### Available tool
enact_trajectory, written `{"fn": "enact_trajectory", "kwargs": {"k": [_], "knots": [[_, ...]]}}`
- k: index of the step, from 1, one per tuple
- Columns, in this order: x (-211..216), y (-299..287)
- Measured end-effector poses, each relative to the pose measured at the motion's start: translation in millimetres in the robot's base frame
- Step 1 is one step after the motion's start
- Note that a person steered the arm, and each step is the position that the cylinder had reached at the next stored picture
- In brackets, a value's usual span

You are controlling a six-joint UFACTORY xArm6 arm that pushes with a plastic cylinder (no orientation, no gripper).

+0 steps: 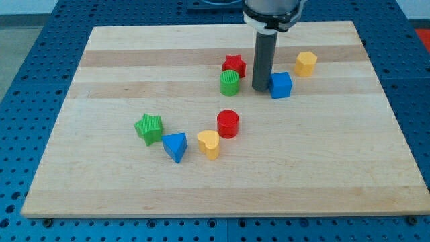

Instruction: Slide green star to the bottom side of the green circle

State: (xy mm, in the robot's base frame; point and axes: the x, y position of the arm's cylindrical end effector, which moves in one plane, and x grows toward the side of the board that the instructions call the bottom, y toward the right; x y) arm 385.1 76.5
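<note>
The green star lies left of the board's middle, toward the view's lower left. The green circle stands above the middle, just below and touching the red star. The rod comes down from the view's top, and my tip rests on the board between the green circle on its left and the blue cube on its right, close beside the cube. The tip is far up and to the right of the green star.
A blue triangle lies just right of and below the green star. A yellow block and a red circle follow to its right. A yellow hexagon-like block sits at the upper right. The wooden board has blue pegboard around it.
</note>
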Motion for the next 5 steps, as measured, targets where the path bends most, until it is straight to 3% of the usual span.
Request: {"fn": "enact_trajectory", "kwargs": {"k": [2,3,4,5], "knots": [[1.0,35.8],[76.8,35.8],[87.4,35.8],[147.5,38.8]]}}
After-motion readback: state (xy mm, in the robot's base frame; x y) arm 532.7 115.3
